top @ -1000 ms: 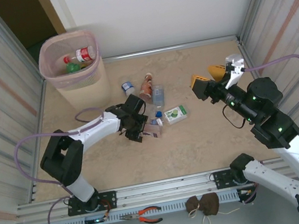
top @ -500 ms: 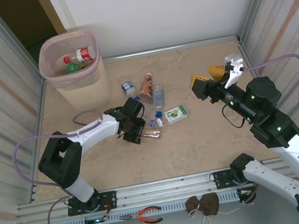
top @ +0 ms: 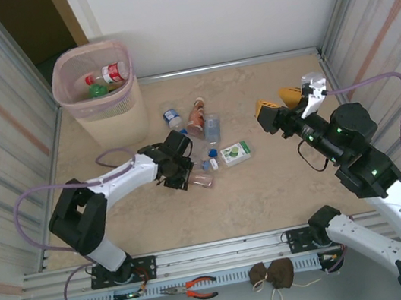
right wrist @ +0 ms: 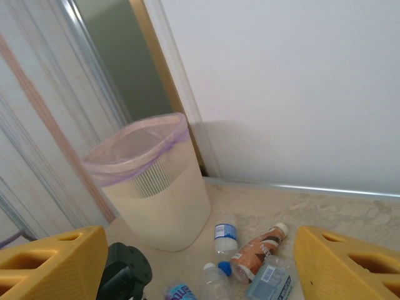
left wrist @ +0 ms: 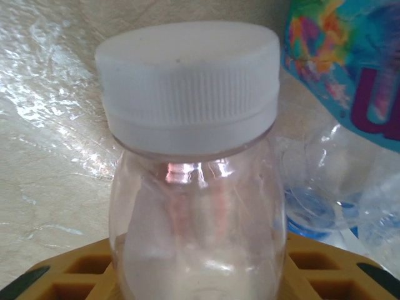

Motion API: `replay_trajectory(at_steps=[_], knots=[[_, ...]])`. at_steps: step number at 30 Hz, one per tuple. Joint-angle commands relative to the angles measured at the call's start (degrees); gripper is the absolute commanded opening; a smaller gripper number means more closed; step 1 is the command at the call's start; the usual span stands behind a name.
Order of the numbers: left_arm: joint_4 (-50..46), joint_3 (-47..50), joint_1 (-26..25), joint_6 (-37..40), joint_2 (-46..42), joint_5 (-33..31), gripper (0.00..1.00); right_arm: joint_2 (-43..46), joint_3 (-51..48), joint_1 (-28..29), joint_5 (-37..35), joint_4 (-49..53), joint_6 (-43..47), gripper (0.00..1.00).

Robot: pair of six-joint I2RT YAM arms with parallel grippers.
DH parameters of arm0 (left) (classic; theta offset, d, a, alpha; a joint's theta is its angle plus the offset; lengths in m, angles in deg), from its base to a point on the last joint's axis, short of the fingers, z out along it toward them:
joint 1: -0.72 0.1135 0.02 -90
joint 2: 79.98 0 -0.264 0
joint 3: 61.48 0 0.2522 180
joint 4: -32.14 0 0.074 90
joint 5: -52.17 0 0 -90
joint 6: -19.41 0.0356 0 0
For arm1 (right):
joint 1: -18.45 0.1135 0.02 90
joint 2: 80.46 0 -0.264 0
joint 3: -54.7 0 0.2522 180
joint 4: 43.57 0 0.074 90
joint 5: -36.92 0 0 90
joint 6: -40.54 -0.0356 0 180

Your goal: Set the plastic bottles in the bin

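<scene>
A small clear bottle with a white cap (left wrist: 194, 187) lies at the yellow fingers (left wrist: 69, 278) of my left gripper (left wrist: 200, 275), which is part open and not yet shut on its body. From above, that left gripper (top: 187, 175) lies low on the floor with the bottle (top: 202, 180) at its tip. More plastic bottles lie just beyond: a blue-labelled one (top: 172, 116), an orange one (top: 196, 117) and a clear one (top: 212, 128). The beige bin (top: 102, 112) with its pink liner stands at the back left and holds a red-labelled bottle (top: 112, 74). My right gripper (top: 277, 100) hangs open and empty at the right.
A green and white carton (top: 236, 152) lies beside the bottles. In the right wrist view the bin (right wrist: 156, 200) stands behind the orange bottle (right wrist: 259, 250). A bottle with a colourful label (left wrist: 350, 62) lies close to the small clear one. Corrugated walls close both sides. Pliers (top: 197, 288) lie on the near rail.
The left gripper's jaws have closed in on the small clear bottle, which shifted slightly toward the gripper. The right arm has not moved.
</scene>
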Motion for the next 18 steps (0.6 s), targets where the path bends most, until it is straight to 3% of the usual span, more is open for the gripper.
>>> replay_trajectory(at_steps=[1, 10, 18], knots=[[-2.86, 1.44, 0.26, 1.82, -5.86, -3.68, 0.44, 0.50, -0.23, -0.44, -1.21, -0.48, -0.33, 0.77], [-5.96, 3.04, 1.32, 10.09, -19.32, -13.06, 0.41, -0.19, 0.07, -0.45, -0.87, -0.83, -0.24, 0.77], [1.96, 4.28, 5.94, 33.75, -32.66, -20.38, 0.41, -1.12, 0.23, -0.50, -0.47, -1.70, -0.51, 0.77]])
